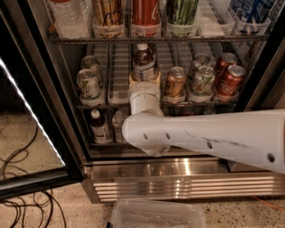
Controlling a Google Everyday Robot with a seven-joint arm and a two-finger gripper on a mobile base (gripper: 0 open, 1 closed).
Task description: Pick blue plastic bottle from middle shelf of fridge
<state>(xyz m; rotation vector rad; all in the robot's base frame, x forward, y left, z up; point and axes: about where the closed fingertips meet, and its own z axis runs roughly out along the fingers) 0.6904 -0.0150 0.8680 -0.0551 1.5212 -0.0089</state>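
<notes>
The fridge [178,171] stands open. Its middle shelf [119,87] has white lane trays with green cans [89,84] on the left and gold [174,82], green and red cans [229,80] on the right. The blue plastic bottle [143,57], with a white cap, dark drink and a pale label, stands upright in the centre lane. My white arm [209,138] reaches in from the right. My gripper [144,76] is at the front of the shelf, right at the bottle's lower part, mostly hidden behind my wrist [143,100].
The top rack holds tall slim cans [144,13] and a crinkled water bottle [67,18]. The bottom rack holds a small red-labelled bottle [99,127]. The black-framed glass door [26,116] is open on the left. Cables [22,196] and a clear plastic bin [158,213] lie on the floor.
</notes>
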